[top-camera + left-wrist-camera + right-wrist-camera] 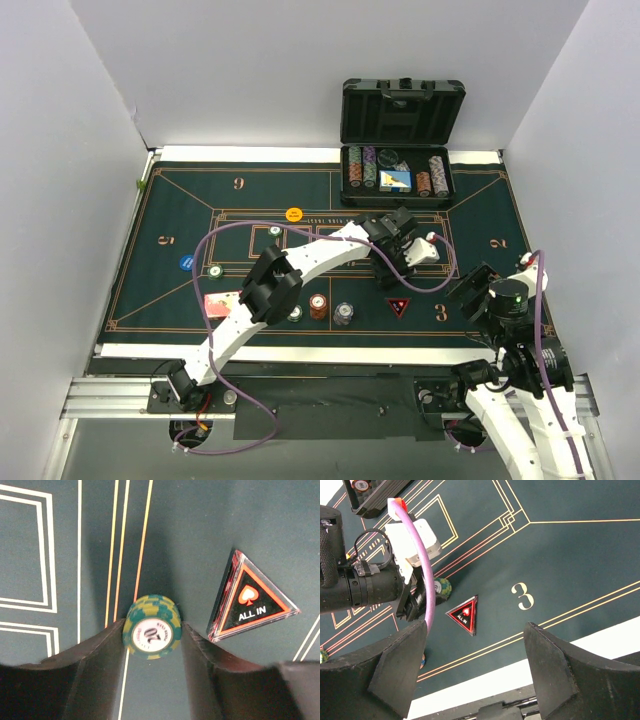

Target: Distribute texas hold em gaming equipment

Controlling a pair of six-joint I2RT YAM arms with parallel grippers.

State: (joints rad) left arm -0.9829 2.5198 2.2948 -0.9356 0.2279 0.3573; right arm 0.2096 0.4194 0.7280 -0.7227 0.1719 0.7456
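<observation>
my left gripper (152, 626) clamped on green chip stack (150, 632) | yellow-striped rim, "20" face toward wrist cam | right gripper (475, 626) jaws apart

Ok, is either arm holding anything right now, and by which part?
The left jaws pinch a green chip stack by its striped rim, on opposite sides. The right jaws are open and empty.
</observation>
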